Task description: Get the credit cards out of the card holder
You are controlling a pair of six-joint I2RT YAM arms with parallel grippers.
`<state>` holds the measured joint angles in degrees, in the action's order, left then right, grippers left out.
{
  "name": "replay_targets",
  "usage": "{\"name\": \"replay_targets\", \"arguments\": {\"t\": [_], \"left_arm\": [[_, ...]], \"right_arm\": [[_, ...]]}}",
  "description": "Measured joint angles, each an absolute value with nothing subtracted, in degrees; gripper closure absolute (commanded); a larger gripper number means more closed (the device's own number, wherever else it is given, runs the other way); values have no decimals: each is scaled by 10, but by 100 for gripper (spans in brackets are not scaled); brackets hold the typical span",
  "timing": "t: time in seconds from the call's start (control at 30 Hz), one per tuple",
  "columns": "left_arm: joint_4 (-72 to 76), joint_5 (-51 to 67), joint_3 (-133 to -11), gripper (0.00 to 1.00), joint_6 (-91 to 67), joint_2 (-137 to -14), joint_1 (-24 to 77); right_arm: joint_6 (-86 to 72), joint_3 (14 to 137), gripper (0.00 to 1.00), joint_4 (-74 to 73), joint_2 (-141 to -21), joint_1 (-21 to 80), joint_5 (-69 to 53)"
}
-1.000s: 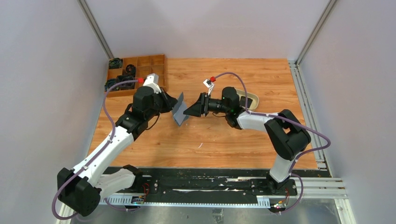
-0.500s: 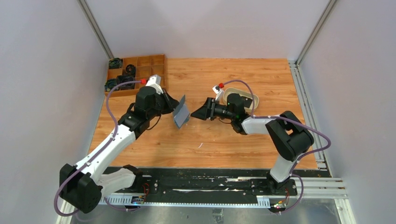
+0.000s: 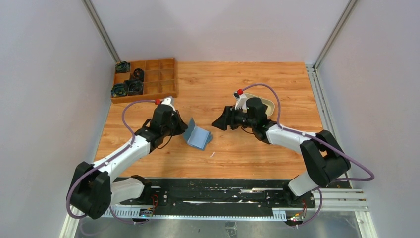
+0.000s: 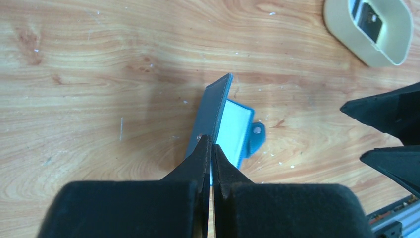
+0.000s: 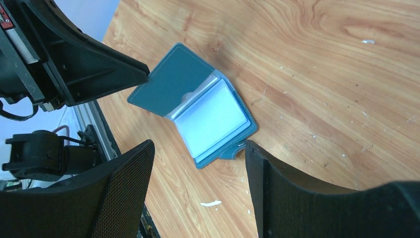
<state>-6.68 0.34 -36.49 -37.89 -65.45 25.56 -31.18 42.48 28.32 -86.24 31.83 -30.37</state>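
The teal-blue card holder (image 3: 199, 138) lies open on the wooden table, one half flat with its pale lining up, the other flap standing up. My left gripper (image 3: 184, 126) is shut on that raised flap; the left wrist view shows the fingertips (image 4: 204, 148) pinching its edge (image 4: 218, 109). My right gripper (image 3: 216, 123) is open and empty, hovering just right of the holder. In the right wrist view the open holder (image 5: 198, 106) lies between and beyond the spread fingers (image 5: 257, 163). No loose card shows beside the holder.
A cream oval tray (image 3: 270, 105) sits behind my right wrist; in the left wrist view the tray (image 4: 341, 29) holds a dark and white item. A wooden compartment box (image 3: 148, 74) with dark parts stands at the back left. Grey walls close both sides.
My left gripper has come down and nearer, laying the holder open on the table. My right gripper has drawn back to the right, away from the holder.
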Motion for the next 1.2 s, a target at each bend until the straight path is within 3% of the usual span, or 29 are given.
{"name": "replay_targets", "arguments": {"t": [0.5,0.93,1.2], "left_arm": [[-56,-25,-314,100,-381,-679,230],[5,80,-295,67,-412,-774,202],[45,116,-282,56,-438,-785,192]], "right_arm": [[-255,425,29,195,-853,318,-299],[-254,426,29,184,-861,318,-300],[-250,426,30,183,-861,318,-300]]}}
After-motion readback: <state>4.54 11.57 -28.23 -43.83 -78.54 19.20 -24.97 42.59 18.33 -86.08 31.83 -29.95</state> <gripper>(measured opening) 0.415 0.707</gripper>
